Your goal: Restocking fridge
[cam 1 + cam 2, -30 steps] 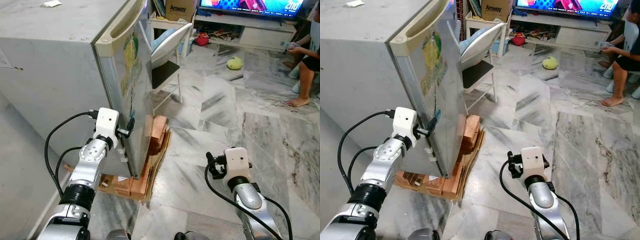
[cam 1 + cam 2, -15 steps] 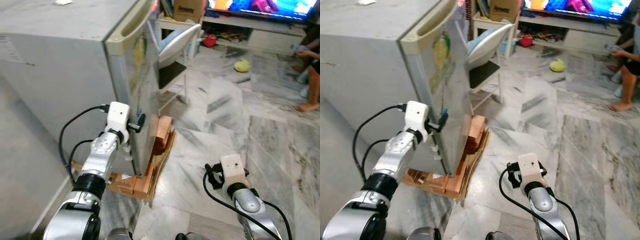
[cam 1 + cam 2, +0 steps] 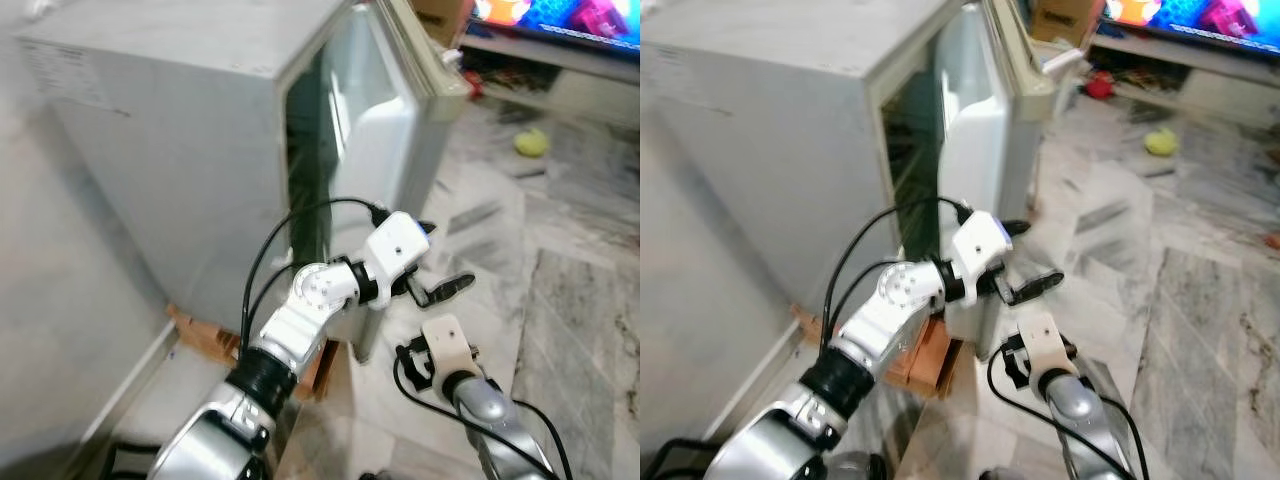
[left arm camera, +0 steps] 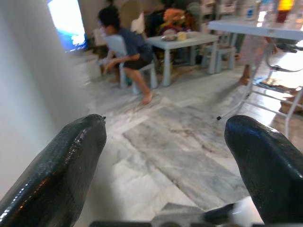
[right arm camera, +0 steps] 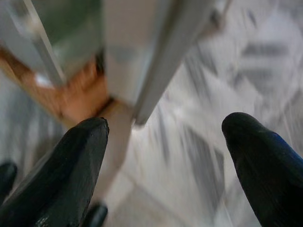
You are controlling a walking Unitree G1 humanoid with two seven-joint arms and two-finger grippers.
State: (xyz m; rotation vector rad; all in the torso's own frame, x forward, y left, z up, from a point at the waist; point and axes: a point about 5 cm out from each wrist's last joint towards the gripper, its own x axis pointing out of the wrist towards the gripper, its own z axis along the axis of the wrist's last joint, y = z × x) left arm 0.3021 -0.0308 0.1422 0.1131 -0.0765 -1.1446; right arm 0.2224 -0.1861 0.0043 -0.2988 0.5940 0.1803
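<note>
The grey fridge point(image 3: 170, 140) stands on my left with its door point(image 3: 385, 120) swung out, showing the white inner liner and a dark gap point(image 3: 303, 190) into the cabinet. My left gripper point(image 3: 448, 264) hangs by the door's lower free edge. In the left wrist view its fingers point(image 4: 57, 165) are spread wide and it is open on nothing. Low over the floor below it is my right gripper point(image 5: 165, 156), also open and empty. It faces the door's bottom corner point(image 5: 135, 94).
Orange bricks and cardboard point(image 3: 205, 338) prop the fridge off the marble floor point(image 3: 580, 300). A bare wall point(image 3: 50, 280) runs along my left. A TV stand point(image 3: 560, 40) and a yellow-green toy point(image 3: 530, 143) are far right. A person point(image 4: 125, 49) sits on a small chair near low tables.
The fridge door has swung from shut to well open. My left gripper went from the door's edge to its free side, and the head camera has shifted and blurred.
</note>
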